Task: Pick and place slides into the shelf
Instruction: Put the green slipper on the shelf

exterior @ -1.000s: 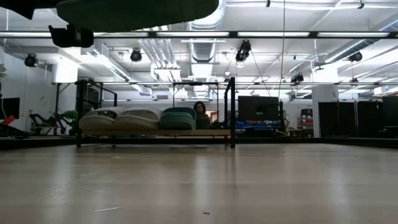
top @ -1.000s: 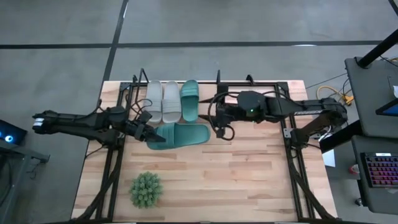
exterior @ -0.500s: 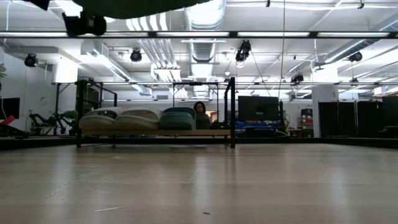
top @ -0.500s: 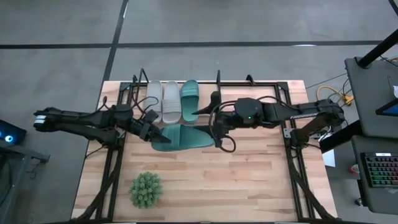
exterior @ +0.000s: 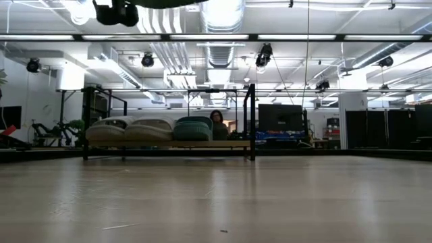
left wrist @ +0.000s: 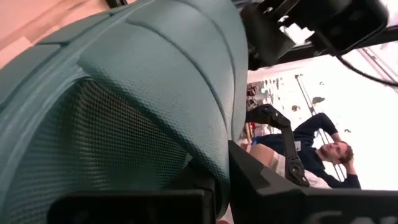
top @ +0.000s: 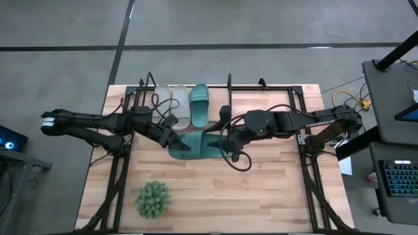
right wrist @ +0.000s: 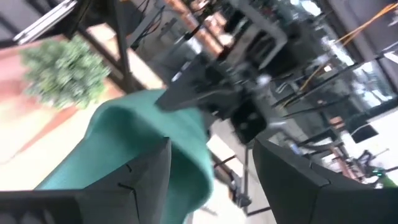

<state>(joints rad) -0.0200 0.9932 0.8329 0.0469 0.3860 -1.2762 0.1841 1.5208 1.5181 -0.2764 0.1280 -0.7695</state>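
Left hand [top: 177, 143] clamps the teal slide [top: 196, 145]; right hand [top: 215, 132], fingers spread, straddles it.

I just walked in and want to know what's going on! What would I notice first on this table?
Right in the middle, both robot arms meet over one teal slide: the left tool is shut on one end, and the right tool stands open around the other end. Behind them, at the table's far edge, three more slides sit side by side in the shelf, and a spiky green plant stands near the front.
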